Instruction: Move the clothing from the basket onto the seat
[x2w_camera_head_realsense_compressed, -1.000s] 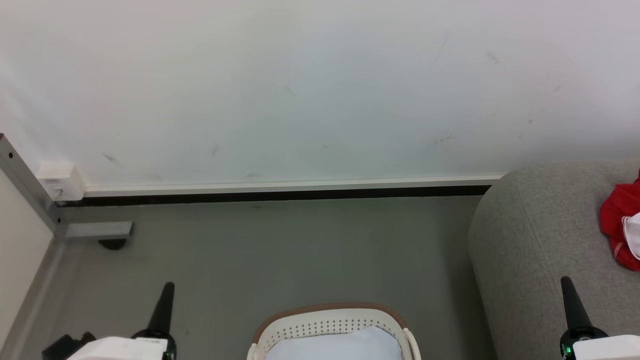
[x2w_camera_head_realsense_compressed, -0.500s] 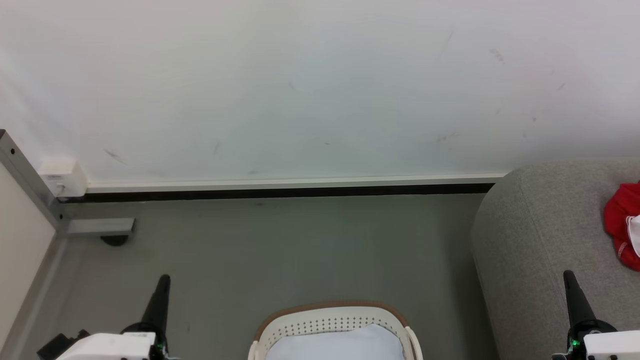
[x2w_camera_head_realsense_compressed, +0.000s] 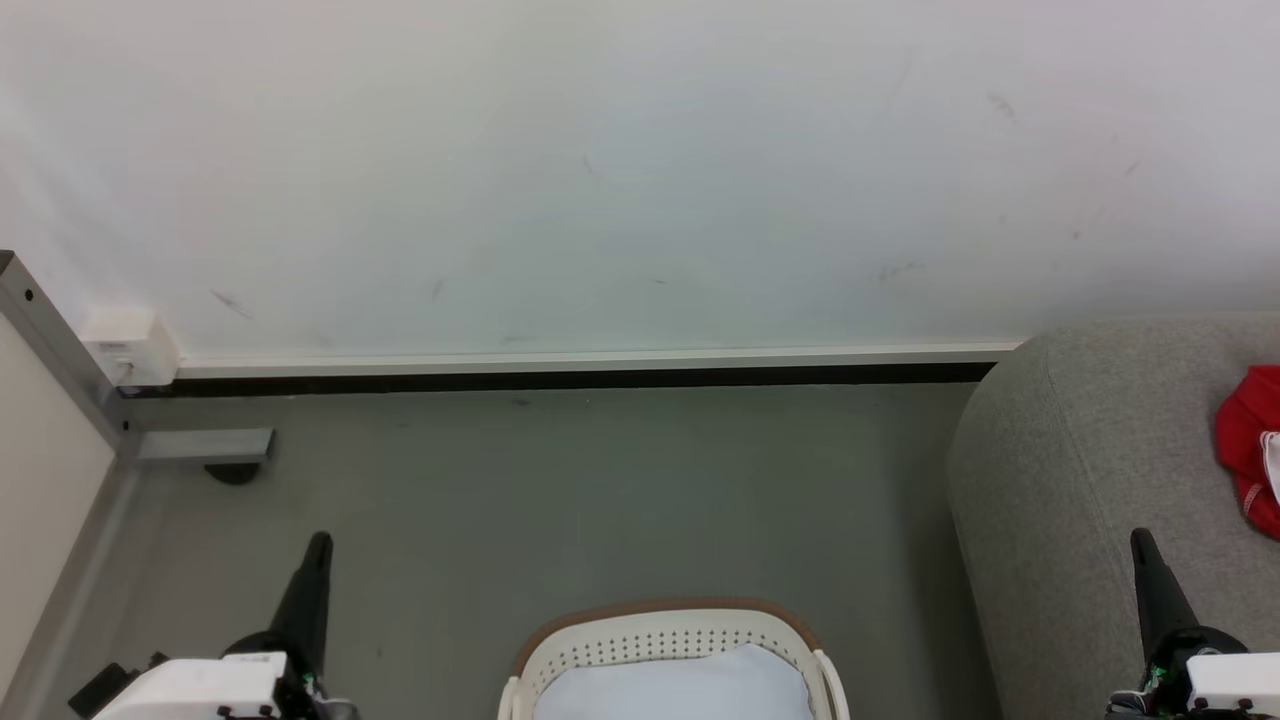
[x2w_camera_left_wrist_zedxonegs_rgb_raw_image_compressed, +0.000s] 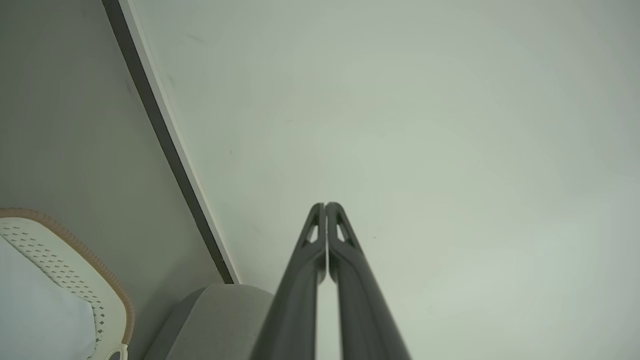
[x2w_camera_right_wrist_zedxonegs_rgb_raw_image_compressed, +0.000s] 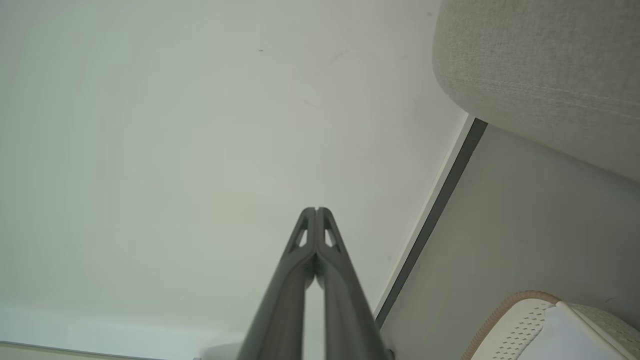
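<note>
At the head view's right edge the clothing (x2w_camera_head_realsense_compressed: 1250, 450) lies on the seat (x2w_camera_head_realsense_compressed: 1080, 480), the basket (x2w_camera_head_realsense_compressed: 665, 628) at bottom centre shows a pale sheet (x2w_camera_head_realsense_compressed: 670, 690), and left claw (x2w_camera_head_realsense_compressed: 319, 545) and right claw (x2w_camera_head_realsense_compressed: 1141, 540) are pinched shut, empty; likely nearly done.

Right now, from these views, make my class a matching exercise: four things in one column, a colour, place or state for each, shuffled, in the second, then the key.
Column one:
1. clothing
2. basket
3. seat
4. left tool

Column two:
A. shut, holding nothing
B. grey, at the right
C. red, lying on the seat
D. holds a pale sheet

Pairs: 1-C, 2-D, 3-B, 4-A
</note>
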